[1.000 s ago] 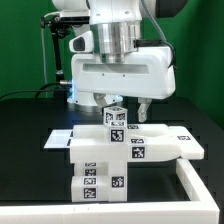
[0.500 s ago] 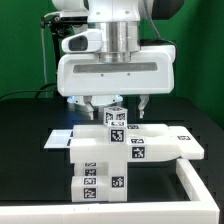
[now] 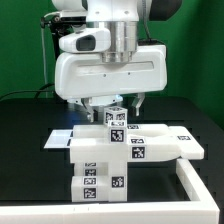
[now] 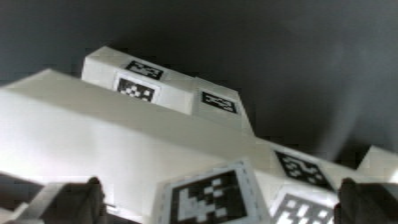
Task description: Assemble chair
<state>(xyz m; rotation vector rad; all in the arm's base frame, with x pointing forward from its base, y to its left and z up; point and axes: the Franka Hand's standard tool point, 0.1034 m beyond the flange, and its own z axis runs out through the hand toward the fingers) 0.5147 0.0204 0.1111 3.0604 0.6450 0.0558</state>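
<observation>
We find the gripper [image 3: 113, 103] with its jaws spread wide and holding nothing, poised directly above the chair [image 3: 120, 150] on the black table [image 3: 25, 130], whose tagged top block stands between and level with the fingertips.

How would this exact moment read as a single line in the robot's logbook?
task: assemble chair | gripper: open, above chair, nothing held | chair: on table, against white wall

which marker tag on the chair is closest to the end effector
The tag on the small raised block atop the chair, between the fingertips of the open end effector; the other tags sit lower on the chair's front.
</observation>
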